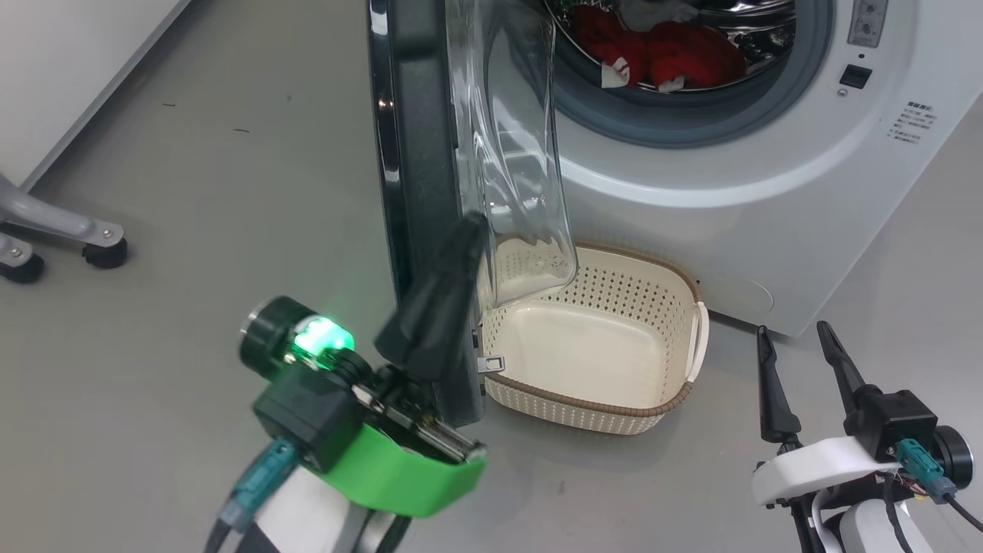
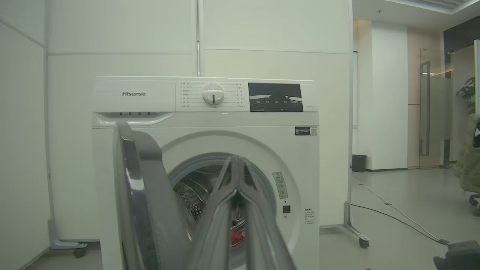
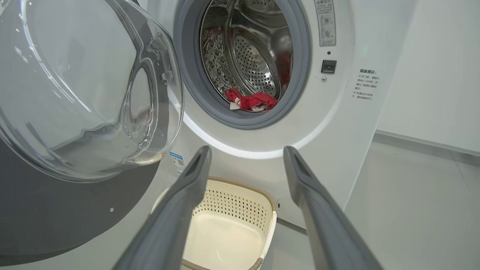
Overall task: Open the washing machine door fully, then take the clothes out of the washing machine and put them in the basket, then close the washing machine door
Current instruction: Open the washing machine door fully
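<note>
Half-open door (image 1: pixel 418 153); left gripper (image 1: pixel 473 226), jaws closed on nothing, should push steadily toward nine o'clock; right gripper (image 1: pixel 792 330) jaws spread, empty.

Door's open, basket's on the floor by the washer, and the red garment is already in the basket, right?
No: the red garment lies in the washing machine drum, not the basket, which is empty, per the right wrist view. The door open and basket on the floor are correct.

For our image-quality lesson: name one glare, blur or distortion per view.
Head view: the left gripper is blurred; the glass of the washing machine door warps the basket behind. Left wrist view: dim, greenish, fingers soft. Right wrist view: reflections streak the door glass.
</note>
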